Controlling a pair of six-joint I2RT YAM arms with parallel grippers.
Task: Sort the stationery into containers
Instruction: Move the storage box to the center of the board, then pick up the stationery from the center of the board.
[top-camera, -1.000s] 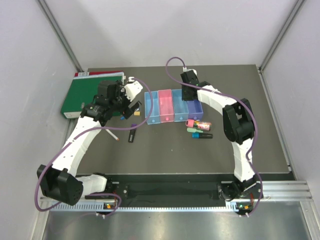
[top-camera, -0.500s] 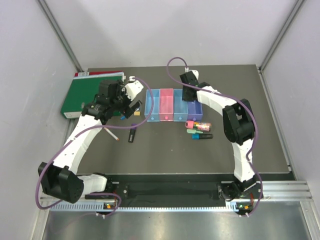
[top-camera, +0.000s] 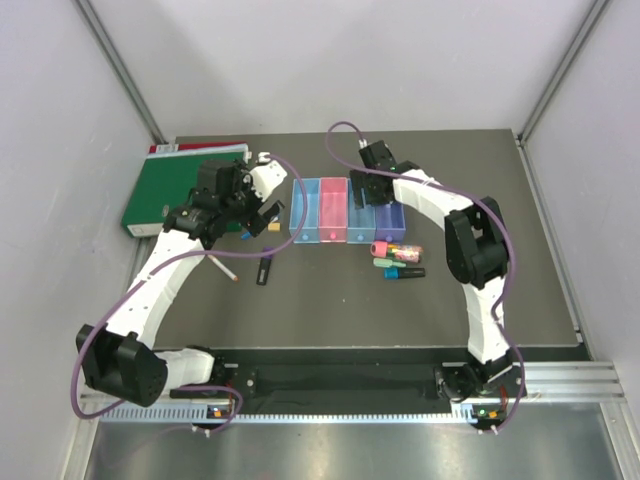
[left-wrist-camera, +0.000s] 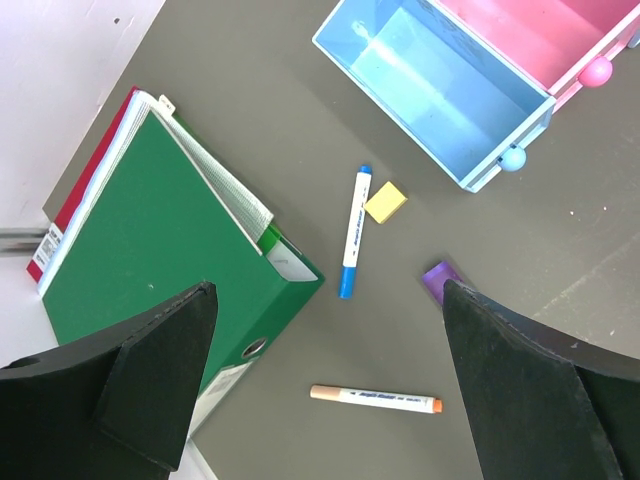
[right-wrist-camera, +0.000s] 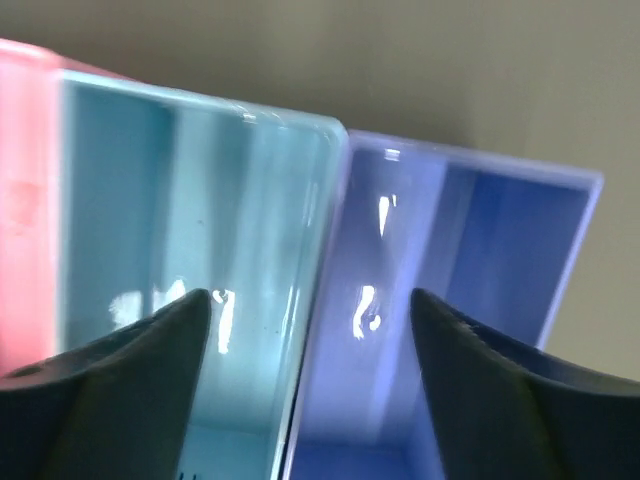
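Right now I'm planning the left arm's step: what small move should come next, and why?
Probably lower the left gripper onto the blue-tipped pen: the open jaws hang above it, and it lies loose on the table, outside the blue bin.

bins (top-camera: 330, 208) 4 | white pens (left-wrist-camera: 354, 232) 2 | green binder (left-wrist-camera: 150, 230) 1 | yellow block (left-wrist-camera: 385, 201) 1 | purple-capped marker (left-wrist-camera: 441, 278) 1

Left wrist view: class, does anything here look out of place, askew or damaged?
Nothing damaged. Four pieces lie loose on the table at mixed angles: blue-ended pen, yellow block, purple piece, orange-ended pen. The light blue bin beside them looks empty.
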